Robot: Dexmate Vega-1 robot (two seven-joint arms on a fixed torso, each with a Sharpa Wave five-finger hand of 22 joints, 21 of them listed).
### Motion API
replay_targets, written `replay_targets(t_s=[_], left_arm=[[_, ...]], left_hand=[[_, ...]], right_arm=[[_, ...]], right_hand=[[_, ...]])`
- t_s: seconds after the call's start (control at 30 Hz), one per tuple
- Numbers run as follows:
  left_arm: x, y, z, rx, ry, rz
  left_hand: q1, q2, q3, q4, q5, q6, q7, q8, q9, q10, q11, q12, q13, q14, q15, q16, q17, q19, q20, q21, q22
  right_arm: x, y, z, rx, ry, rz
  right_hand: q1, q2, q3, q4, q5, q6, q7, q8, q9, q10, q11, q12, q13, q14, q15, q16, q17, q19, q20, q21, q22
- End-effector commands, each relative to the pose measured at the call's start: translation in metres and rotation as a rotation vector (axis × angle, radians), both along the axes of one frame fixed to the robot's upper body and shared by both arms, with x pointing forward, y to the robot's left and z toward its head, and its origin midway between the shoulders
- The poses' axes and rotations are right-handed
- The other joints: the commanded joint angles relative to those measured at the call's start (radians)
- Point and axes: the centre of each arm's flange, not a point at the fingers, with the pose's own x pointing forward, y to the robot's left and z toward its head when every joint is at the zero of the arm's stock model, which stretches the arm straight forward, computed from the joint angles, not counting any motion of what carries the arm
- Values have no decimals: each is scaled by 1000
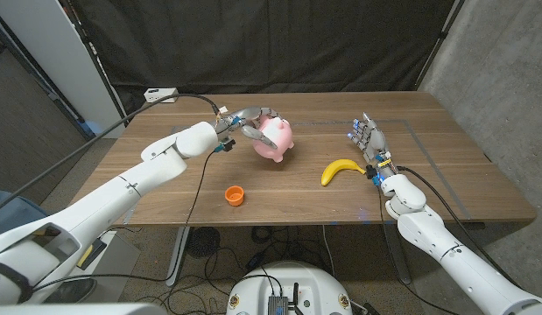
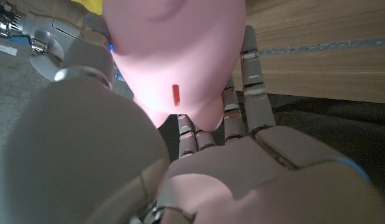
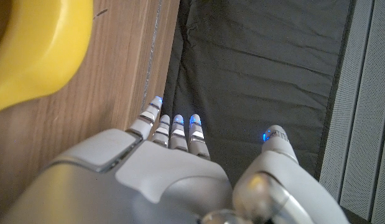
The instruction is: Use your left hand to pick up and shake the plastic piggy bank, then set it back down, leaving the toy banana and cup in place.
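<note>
One glossy pink plastic piggy bank [image 1: 275, 138] sits in the grip of the left robot hand [image 1: 245, 122], held over the far middle of the brown wooden tabletop [image 1: 165, 188]; in the head view it is tilted, and its underside hangs clear above the wood. The left robot hand comes in from the left and its fingers wrap over the top and left flank of the pig. In the left wrist view the same left robot hand [image 2: 198, 180] shows with its fingers [image 2: 249, 74] reaching up along the pink body of the piggy bank [image 2: 180, 56], and a short red mark shows on the pink plastic. One yellow toy banana [image 1: 340, 170] lies on the tabletop to the right of the pig, well apart from it, curved with its ends pointing left and right. In the right wrist view the banana [image 3: 37, 50] shows as a large yellow shape near that hand. One small orange plastic cup [image 1: 235, 194] stands upright on the near side of the tabletop, nearer than the pig and a little left of it, apart from both other things. The right robot hand [image 1: 368, 140] stands at the right, just right of the banana, fingers apart and pointing far, holding nothing; the right wrist view shows its fingers [image 3: 180, 134] straight and close together.
</note>
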Motion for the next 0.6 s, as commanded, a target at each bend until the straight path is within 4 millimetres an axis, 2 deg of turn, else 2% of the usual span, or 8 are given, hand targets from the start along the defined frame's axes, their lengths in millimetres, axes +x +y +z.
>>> replay_targets(t_s=[0.03, 0.33, 0.37, 0.6], left_arm=[[-21, 17, 7, -58, -66, -9], [-42, 40, 9, -107, -118, 1], [-46, 46, 9, -117, -126, 11], [-60, 69, 5, -157, -146, 47]], left_hand=[[384, 394, 97, 17, 4, 208, 140, 7, 56, 251, 96, 5, 72, 254, -251, 0, 2, 113, -157, 8, 4], [390, 394, 102, 14, 4, 213, 143, 9, 60, 258, 96, 6, 78, 260, -254, -2, 2, 109, -157, 13, 3], [389, 393, 103, 15, 4, 212, 145, 8, 61, 253, 114, 3, 80, 261, -251, -4, 1, 109, -157, 15, 3], [388, 393, 104, 16, 3, 214, 144, 8, 63, 253, 119, 2, 84, 262, -251, -6, 1, 105, -158, 19, 3]], right_arm=[[-3, 1, 4, -4, -20, 4], [-6, 7, 6, -11, -40, 17], [-6, 8, 7, -10, -41, 21], [-7, 12, 8, -19, -52, 32]], right_hand=[[12, 3, 3, -3, -1, 4, 1, -1, 5, 7, 1, 3, 5, 0, 5, 3, 5, 4, 3, 6, 5], [12, 3, 2, -3, -1, 5, 4, -1, 5, 9, 2, 3, 5, 1, 4, 3, 5, 4, 3, 6, 5], [12, 3, 2, -3, -1, 5, 4, -1, 6, 10, 2, 4, 5, 0, 4, 3, 5, 4, 2, 6, 5], [12, 3, 1, -3, -1, 5, 4, 0, 6, 10, 2, 4, 5, 1, 5, 3, 5, 5, 2, 6, 5]])
